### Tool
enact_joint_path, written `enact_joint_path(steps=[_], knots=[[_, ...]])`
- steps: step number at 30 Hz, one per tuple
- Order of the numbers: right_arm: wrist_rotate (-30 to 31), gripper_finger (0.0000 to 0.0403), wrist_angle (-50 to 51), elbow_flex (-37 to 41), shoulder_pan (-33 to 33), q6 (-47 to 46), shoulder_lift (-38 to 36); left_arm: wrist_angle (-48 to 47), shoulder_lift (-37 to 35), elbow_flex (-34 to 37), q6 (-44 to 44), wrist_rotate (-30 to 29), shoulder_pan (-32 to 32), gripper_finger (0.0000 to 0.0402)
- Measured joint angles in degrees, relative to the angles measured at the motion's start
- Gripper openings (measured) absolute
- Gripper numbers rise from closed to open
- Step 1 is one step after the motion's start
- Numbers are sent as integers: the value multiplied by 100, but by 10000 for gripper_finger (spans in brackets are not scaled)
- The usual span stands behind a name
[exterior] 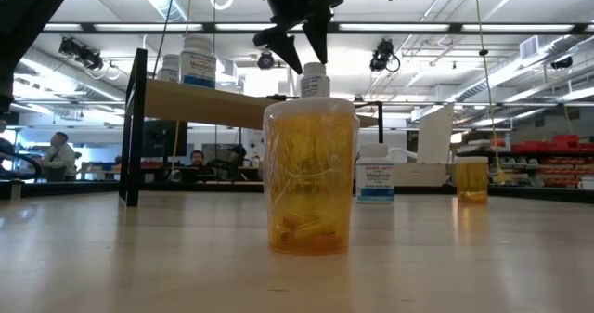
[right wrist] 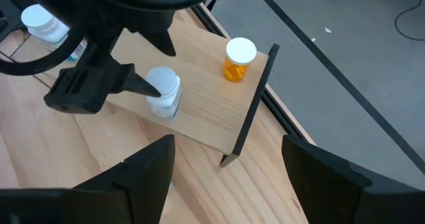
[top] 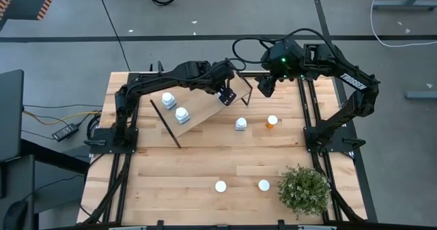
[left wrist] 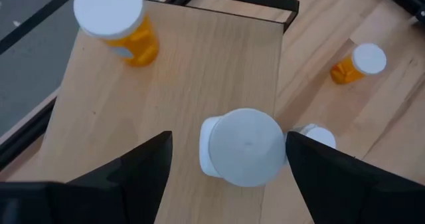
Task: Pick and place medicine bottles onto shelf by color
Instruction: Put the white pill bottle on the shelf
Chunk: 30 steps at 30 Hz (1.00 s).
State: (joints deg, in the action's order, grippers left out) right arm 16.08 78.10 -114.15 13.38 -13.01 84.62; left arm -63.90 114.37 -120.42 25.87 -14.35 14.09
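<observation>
The shelf (top: pixel 198 110) slants across the table's far left. A white bottle (left wrist: pixel 244 147) stands on it near its right end. My left gripper (left wrist: pixel 229 144) hangs open over that bottle, slanting down, one finger on each side. An orange bottle (left wrist: pixel 118 23) stands at the shelf's far right corner. Two white bottles (top: pixel 168 100) (top: pixel 181 114) stand on its left part. On the table are a white bottle (top: pixel 241 123), an orange bottle (top: pixel 272 122) and two more (top: pixel 220 186) (top: pixel 263 185) nearer the front. My right gripper (top: pixel 265 87) waits open, high above the shelf's right end.
A green potted plant (top: pixel 304 189) stands at the near right corner. Black frame rails (top: pixel 311 114) run along both sides of the table. The middle of the tabletop (top: pixel 205 158) between the shelf and the front bottles is bare wood.
</observation>
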Motion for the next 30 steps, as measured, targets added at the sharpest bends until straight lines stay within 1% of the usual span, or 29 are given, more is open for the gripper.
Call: enact_joint_path(steps=[11, 18, 24, 30], knots=[[0, 282, 1, 0, 0, -160, 0, -155, 1, 1, -176, 5, 0, 273], [0, 282, 1, 0, -1, -208, 0, -52, 7, 3, -535, 6, 0, 270], [-2, 282, 3, 0, -1, -244, 0, -41, 7, 2, -560, 4, 0, 268], [-2, 282, 7, 0, -3, -350, 0, -121, 144, 8, -560, 14, 0, 246]])
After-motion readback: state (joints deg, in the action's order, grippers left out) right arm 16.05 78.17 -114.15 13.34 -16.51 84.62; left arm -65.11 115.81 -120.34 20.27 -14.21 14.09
